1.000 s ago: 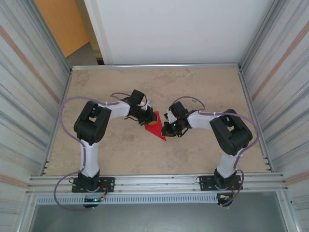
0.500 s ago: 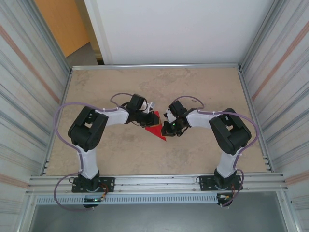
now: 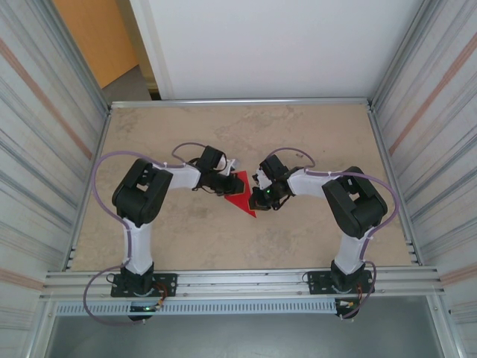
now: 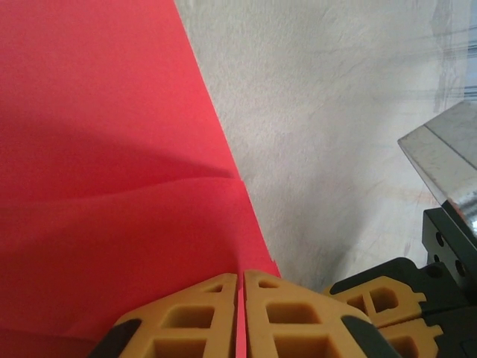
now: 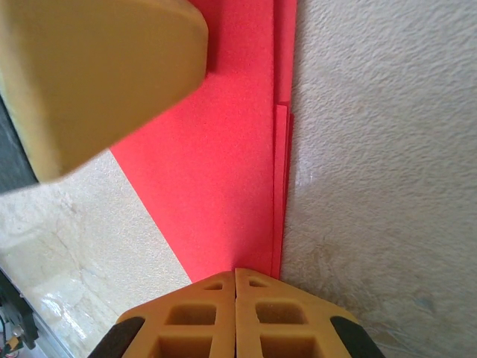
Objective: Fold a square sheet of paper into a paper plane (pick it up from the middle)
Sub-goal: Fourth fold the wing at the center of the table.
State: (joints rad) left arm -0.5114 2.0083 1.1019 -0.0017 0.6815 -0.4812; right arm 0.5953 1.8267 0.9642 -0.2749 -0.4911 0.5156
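Mid-fold, by the look of it: the square sheet of paper (image 3: 240, 195), creased into a layered triangle, lay at table centre. The left gripper (image 4: 241, 280), at its 9 o'clock, sat at a red edge with slightly open fingers. The right gripper (image 5: 235, 274), at 3 o'clock, sat shut against the stacked edge, hold unclear. Next, one side probably had to pin while the other carried a flap over.

Nothing readable is showing: no text, label, brand, number or sign is appearing on any surface.
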